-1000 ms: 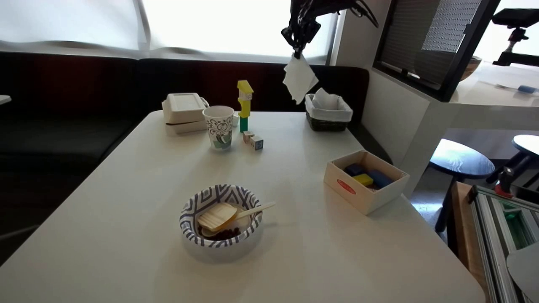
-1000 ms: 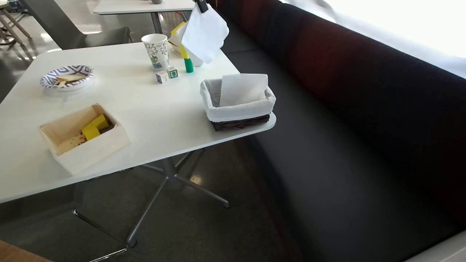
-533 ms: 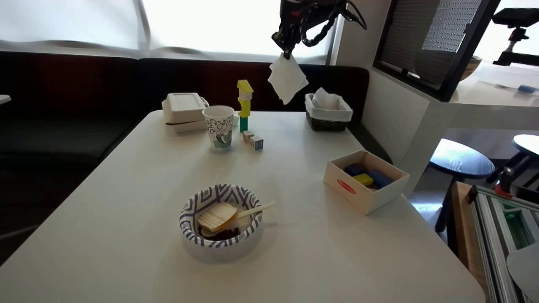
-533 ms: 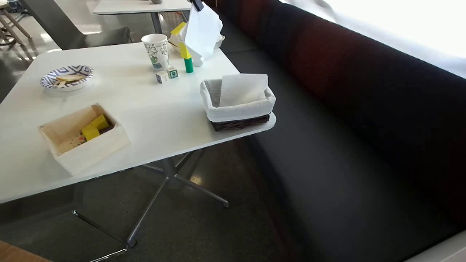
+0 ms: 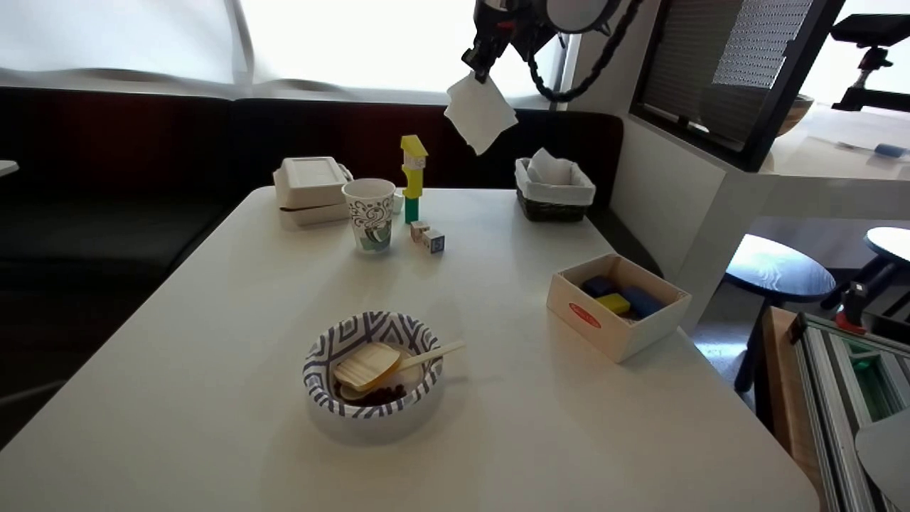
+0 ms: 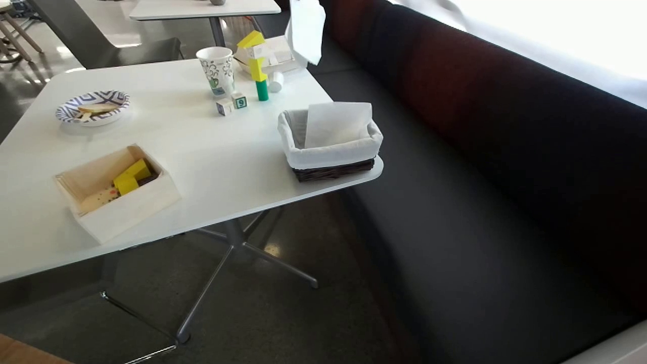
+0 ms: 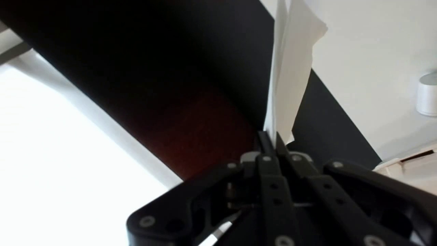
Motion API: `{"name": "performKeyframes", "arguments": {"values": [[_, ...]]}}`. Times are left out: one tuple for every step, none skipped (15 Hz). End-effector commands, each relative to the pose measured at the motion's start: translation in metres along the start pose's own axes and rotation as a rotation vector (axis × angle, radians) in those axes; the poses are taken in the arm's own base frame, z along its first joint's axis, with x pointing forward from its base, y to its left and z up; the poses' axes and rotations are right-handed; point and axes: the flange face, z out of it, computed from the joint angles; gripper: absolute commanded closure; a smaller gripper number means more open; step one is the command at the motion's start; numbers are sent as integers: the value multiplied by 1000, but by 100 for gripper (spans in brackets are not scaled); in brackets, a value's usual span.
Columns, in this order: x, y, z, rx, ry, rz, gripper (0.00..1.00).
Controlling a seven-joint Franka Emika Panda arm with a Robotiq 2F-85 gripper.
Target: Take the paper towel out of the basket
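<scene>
White table (image 5: 490,427): fills the lower frame in an exterior view.
Paper towel (image 5: 481,114): aloft, upper centre there, left of the basket (image 5: 554,211).
Gripper (image 7: 272,138): pinches the paper towel, clearest in the wrist view.
Cut off: the paper towel (image 6: 306,33), at an exterior view's upper edge.

There is one gripper (image 7: 272,138), one hanging paper towel (image 5: 481,117), one basket (image 6: 323,173) and at least one white sheet (image 6: 337,121) inside it. The table (image 5: 498,427) also holds one cup (image 5: 370,217), one patterned bowl (image 5: 384,327), one takeout container (image 5: 313,188), one white cylinder (image 6: 276,82), one wooden box (image 6: 131,212), two loose letter cubes (image 5: 434,242) and one four-piece tower (image 5: 412,181).
</scene>
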Motion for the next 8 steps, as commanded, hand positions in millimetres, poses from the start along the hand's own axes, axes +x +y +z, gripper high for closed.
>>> {"name": "performKeyframes", "arguments": {"values": [[-4,-11,20,-37,80,-81,100],[-10,-18,24,-20,70,-78,100],[-16,-26,30,-2,58,-89,100],[-21,-33,35,13,46,-104,100],[-26,-41,39,32,28,-108,100],[-32,-50,43,58,18,-129,100],[-37,-58,47,79,6,-138,100],[-41,-67,51,99,0,-155,100]]}}
